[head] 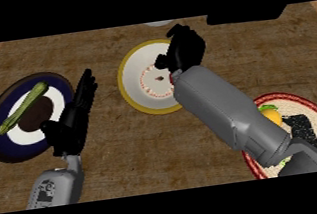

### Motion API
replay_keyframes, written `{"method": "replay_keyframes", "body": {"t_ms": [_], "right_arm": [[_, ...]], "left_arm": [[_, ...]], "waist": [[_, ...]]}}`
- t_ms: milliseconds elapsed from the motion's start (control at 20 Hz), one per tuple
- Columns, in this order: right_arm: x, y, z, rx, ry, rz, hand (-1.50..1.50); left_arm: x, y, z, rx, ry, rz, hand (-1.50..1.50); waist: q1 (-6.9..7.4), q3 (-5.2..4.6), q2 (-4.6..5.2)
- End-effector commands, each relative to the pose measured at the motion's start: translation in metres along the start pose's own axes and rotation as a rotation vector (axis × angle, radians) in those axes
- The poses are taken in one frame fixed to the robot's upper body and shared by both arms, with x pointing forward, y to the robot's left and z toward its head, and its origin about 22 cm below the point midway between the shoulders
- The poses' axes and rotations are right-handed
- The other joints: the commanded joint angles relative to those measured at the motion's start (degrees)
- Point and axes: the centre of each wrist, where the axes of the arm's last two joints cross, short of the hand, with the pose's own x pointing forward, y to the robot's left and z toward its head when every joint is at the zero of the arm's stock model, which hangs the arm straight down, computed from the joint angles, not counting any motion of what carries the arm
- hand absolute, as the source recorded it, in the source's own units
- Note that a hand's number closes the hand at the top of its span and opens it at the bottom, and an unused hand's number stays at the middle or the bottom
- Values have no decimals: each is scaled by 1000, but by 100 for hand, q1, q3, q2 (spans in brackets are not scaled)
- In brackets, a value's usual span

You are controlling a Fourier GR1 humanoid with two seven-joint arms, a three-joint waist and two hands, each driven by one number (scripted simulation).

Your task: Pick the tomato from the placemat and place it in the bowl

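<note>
Placing step, by the look of it: right hand (181, 50) curled above yellow-rimmed white bowl (135, 64), contents hidden, release due next; left hand (73, 117) open, resting.

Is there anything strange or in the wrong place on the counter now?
Nothing looks spilled or broken. The right robot hand hangs over the yellow-rimmed bowl, fingers curled. The left robot hand rests open beside the dark plate, where a green vegetable lies.
</note>
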Motion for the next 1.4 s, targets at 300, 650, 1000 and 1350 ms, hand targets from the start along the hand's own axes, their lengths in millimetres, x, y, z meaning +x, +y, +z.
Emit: {"method": "replay_keyframes", "body": {"t_ms": [300,650,1000,1350], "right_arm": [[-12,8,16,-153,-108,-325,-150],[1,-4,27,-170,-39,-475,-150],[-9,-22,48,-146,-41,-649,-150],[-57,-32,105,-70,-81,-701,-150]], "left_arm": [[-2,2,3,6,-3,6,0],[-6,10,16,47,18,-13,0],[6,24,5,56,21,4,0],[-11,14,15,64,19,7,0]], "waist": [[-87,0,-21],[-229,-1,-90],[-395,1,-119],[-376,-2,-95]]}}
